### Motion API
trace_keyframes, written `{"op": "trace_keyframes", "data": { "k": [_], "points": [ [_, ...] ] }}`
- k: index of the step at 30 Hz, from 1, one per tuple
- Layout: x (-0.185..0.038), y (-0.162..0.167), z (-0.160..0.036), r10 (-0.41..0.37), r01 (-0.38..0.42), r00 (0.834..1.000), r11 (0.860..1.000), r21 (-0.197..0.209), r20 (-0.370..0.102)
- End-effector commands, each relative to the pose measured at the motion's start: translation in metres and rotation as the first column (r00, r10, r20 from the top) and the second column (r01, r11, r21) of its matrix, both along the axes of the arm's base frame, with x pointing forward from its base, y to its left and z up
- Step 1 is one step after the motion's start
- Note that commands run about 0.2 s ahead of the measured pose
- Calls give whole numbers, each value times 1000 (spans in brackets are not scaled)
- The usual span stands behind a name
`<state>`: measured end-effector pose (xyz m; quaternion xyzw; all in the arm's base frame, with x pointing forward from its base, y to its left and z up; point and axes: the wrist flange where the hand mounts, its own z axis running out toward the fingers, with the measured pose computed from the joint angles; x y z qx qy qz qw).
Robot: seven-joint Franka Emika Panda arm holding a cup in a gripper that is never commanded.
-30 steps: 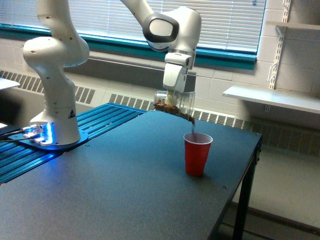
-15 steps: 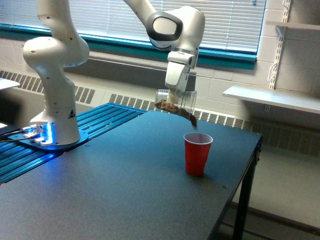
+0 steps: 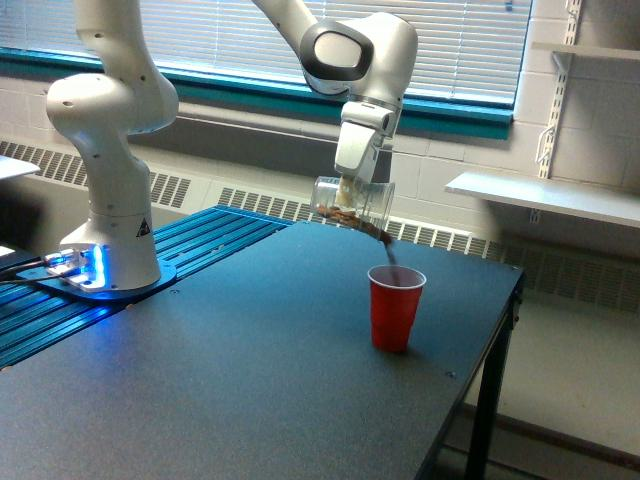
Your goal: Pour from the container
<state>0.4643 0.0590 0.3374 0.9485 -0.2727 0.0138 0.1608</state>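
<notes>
One tilted container (image 3: 352, 205) hangs, seemingly clamped, under the claw (image 3: 352, 188).

Soft daylight through the window blinds (image 3: 200, 40) lights the scene evenly; image slightly grainy, shadows faint.

A single camera off the arm covers the scene — no second view to share anything with. It stands off the near corner of the dark table (image 3: 250, 380), a little above its top, looking down across it toward the window blinds (image 3: 200, 40) and the wall behind. It sits at middling range: the robot base (image 3: 105, 270) lies at the exterior view's left, the wall shelf (image 3: 545, 195) at its right — the arm's upper links run off the top edge.
</notes>
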Motion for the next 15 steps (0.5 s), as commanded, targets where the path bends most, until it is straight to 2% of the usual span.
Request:
{"op": "trace_keyframes", "data": {
  "k": [1,15],
  "points": [
    [2,4,2,17,-17,1000,1000,-18,-18],
    [7,6,6,18,-21,997,999,-33,-73]
  ]
}}
